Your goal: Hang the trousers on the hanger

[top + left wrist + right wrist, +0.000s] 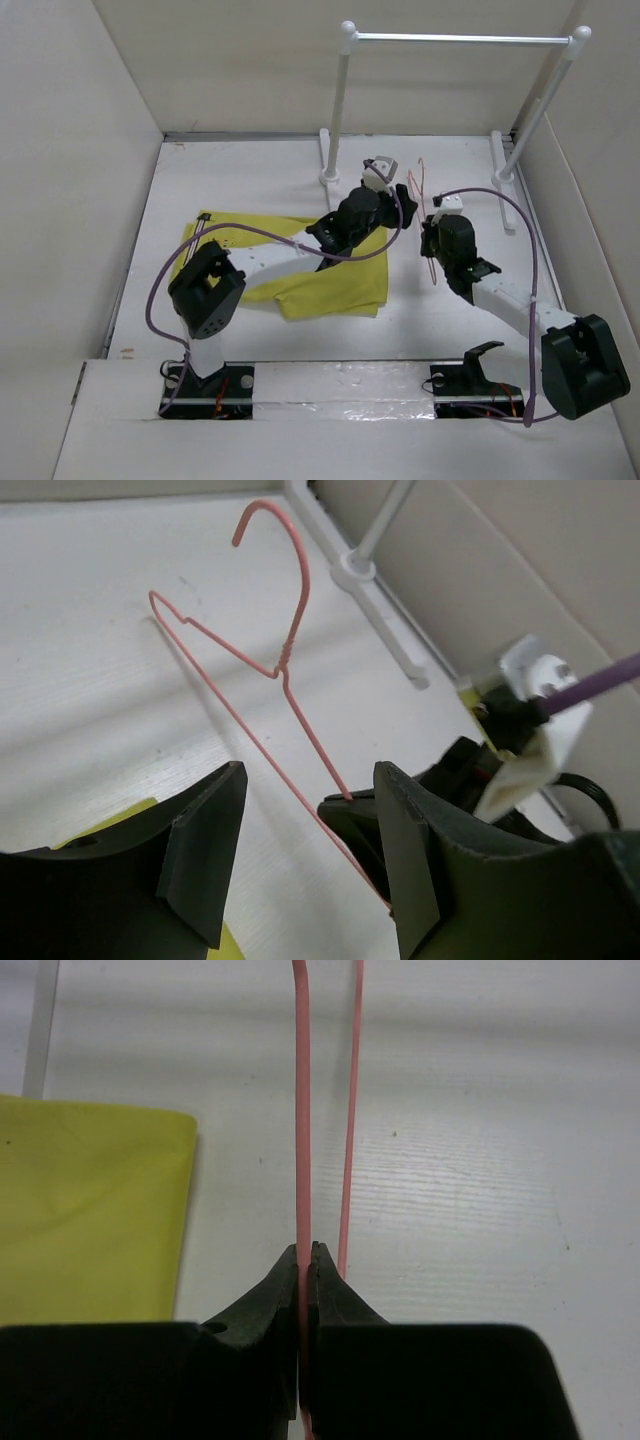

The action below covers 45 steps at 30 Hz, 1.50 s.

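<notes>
Hanger: pinched by one wire in the right claw and held clear of the desk, seemingly so cloth can pass over its bar; left claw hangs spread, empty, just beside it; trousers lie folded on the desk beneath the left arm.

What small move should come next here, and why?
Probably the left gripper should move to the hanger beside it and close on its wire: it is open and empty, the right gripper is shut on the hanger, and the trousers lie flat on the table.
</notes>
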Motion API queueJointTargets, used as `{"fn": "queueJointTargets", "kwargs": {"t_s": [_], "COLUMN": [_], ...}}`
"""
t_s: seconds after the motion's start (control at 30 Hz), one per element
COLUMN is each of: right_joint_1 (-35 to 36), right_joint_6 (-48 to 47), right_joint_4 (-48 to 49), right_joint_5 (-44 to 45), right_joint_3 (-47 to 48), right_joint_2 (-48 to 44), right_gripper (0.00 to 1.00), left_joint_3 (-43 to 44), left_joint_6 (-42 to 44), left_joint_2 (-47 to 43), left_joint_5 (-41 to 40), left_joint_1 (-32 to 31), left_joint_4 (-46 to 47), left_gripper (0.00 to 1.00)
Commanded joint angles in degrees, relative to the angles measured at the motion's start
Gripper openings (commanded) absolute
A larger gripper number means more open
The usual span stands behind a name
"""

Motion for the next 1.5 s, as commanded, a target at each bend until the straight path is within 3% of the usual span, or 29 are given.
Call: {"fn": "queueJointTargets", "kwargs": {"t_s": [0.0, 0.13, 0.33, 0.77, 0.83, 0.87, 0.9, 1.03, 1.1, 1.13, 1.23, 1.33, 1.47], "right_joint_1": [1.5, 1.5, 2.7, 6.9, 6.9, 6.9, 6.9, 7.4, 7.4, 8.0, 8.6, 9.7, 10.2], "right_joint_6": [1.7, 1.7, 1.6, 2.5, 2.7, 2.7, 2.8, 2.9, 2.9, 2.7, 2.0, 1.6, 1.0], "right_joint_4": [5.9, 6.8, 6.6, 5.6, 5.1, 5.0, 5.0, 4.1, 3.5, 2.9, -2.5, -8.4, -15.4], "right_joint_5": [2.9, 2.3, 0.0, 3.3, 4.7, 5.0, 5.3, 5.9, 5.3, 4.7, 2.5, -0.7, -3.5], "right_joint_3": [-2.0, -3.4, -3.9, -5.4, -5.3, -5.4, -5.4, -5.2, -5.1, -5.2, -4.5, -4.7, -5.1], "right_joint_2": [-2.2, -2.9, -4.4, -5.4, -5.2, -5.2, -5.3, -4.5, -5.1, -5.9, -8.2, -13.9, -21.5], "right_gripper": [0.0, 0.0, 0.0, 0.0, 0.0, 0.0, 0.0, 0.0, 0.17, 0.38, 0.66, 0.77, 0.78], "left_joint_3": [5.5, 11.4, 14.3, 25.8, 26.1, 26.0, 25.3, 21.9, 20.9, 19.3, 13.1, 7.8, 0.5], "left_joint_6": [0.7, 1.3, 1.5, 3.5, 3.5, 3.1, 2.7, 1.7, 1.1, 0.5, -1.8, -4.0, -8.5], "left_joint_2": [1.6, 6.4, 11.4, 22.7, 23.2, 23.2, 23.2, 21.5, 20.4, 19.9, 16.4, 13.0, 7.8], "left_joint_5": [-3.1, -4.1, -3.2, -8.5, -9.2, -9.3, -9.1, -8.6, -8.5, -8.6, -7.8, -6.5, -6.8], "left_joint_1": [-0.3, -0.3, -0.3, -0.3, -0.3, 0.2, 0.2, 0.2, 0.2, 0.2, 0.2, 0.2, -0.3], "left_joint_4": [-1.3, -5.4, -3.5, -6.2, -6.7, -6.8, -6.6, -4.7, -4.6, -4.4, 0.0, 2.7, 7.9], "left_gripper": [0.5, 0.5, 0.51, 0.48, 0.41, 0.35, 0.23, 0.01, 0.0, 0.0, 0.0, 0.0, 0.0]}}
